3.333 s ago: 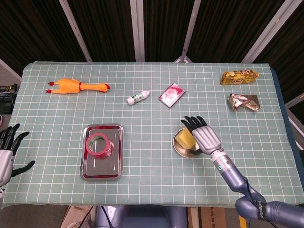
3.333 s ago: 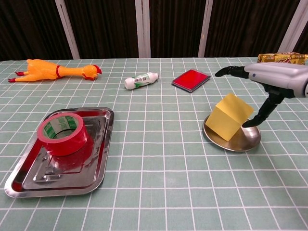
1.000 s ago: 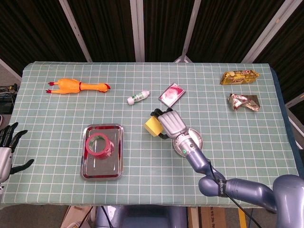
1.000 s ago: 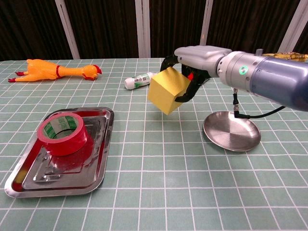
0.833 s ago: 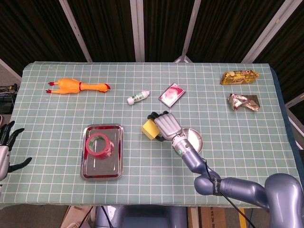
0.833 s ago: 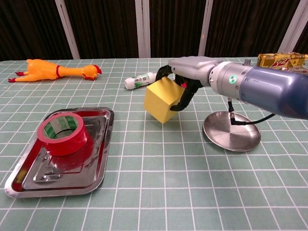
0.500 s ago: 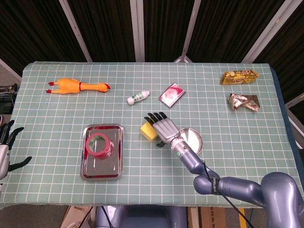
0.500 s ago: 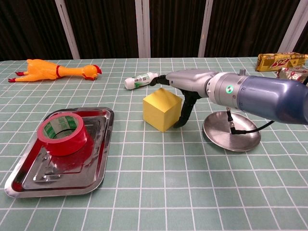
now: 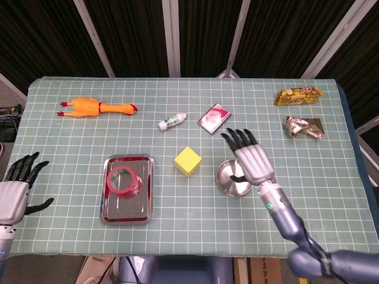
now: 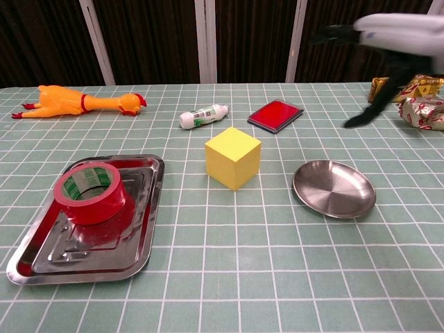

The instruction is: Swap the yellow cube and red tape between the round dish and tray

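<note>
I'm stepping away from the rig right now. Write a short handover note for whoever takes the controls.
Right robot hand: open, raised over the round dish, holding nothing.
Left robot hand: open, off the table's left edge.
Yellow cube: on the mat between tray and dish.
Red tape: in the tray.
Done: cube out of the dish, which is empty.
Left: tape to dish, cube to tray.

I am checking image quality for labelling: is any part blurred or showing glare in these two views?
Chest view: the right hand is smeared by motion blur, and the tray mirrors the red tape. Head view: sharp, with a bright glare patch in the round dish.
</note>
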Controlling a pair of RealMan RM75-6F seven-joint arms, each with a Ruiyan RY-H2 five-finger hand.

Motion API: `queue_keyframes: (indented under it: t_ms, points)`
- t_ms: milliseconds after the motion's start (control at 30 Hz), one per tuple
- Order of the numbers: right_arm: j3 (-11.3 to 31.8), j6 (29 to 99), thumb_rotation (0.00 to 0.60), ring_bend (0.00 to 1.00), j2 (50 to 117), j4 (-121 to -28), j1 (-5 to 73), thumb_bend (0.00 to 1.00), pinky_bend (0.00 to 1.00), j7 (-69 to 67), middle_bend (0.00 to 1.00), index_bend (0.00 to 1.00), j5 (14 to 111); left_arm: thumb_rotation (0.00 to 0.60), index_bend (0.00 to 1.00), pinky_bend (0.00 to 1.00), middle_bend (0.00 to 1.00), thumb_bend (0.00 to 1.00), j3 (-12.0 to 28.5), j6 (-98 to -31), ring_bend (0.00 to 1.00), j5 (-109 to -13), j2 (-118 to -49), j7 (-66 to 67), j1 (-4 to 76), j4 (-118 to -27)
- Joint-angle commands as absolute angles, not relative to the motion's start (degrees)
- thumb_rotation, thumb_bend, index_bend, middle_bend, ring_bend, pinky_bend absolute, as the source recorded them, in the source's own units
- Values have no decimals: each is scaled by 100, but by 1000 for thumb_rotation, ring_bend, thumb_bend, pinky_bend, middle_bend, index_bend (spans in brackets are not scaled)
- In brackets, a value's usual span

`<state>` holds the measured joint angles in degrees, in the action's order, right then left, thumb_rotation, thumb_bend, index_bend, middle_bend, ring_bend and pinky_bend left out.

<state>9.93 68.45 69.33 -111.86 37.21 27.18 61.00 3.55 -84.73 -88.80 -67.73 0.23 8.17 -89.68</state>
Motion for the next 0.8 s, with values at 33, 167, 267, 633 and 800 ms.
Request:
queue_keyframes:
  t_ms: [33,167,267,633,800]
  points:
    - [-317,8033,600,0,6154,-11367,2213,45,1,1473,0,0,7908,600,138,90,0,52,322,-8181,0,-8965,-6733,68,1033,-9066]
    - [-848,8445,600,0,6242,-10767,1623,46,0,571,0,0,8731,600,133,90,0,44,332,-7596,0,-9018,-6580,-14,1414,-9419]
    - [-940,8667,600,0,6429,-10328,1339,45,0,361,0,0,8905,600,133,89,0,29,418,-6952,0,-8885,-6435,-35,1814,-9761]
    - [-682,8644,600,0,6533,-9909,1079,45,0,110,0,0,8751,600,132,60,0,3,769,-4901,0,-7381,-6830,1122,3153,-10043]
    - [-579,8628,600,0,6517,-9872,1021,45,0,34,0,0,8717,600,132,58,0,3,761,-4653,0,-6845,-7290,1645,3469,-9827]
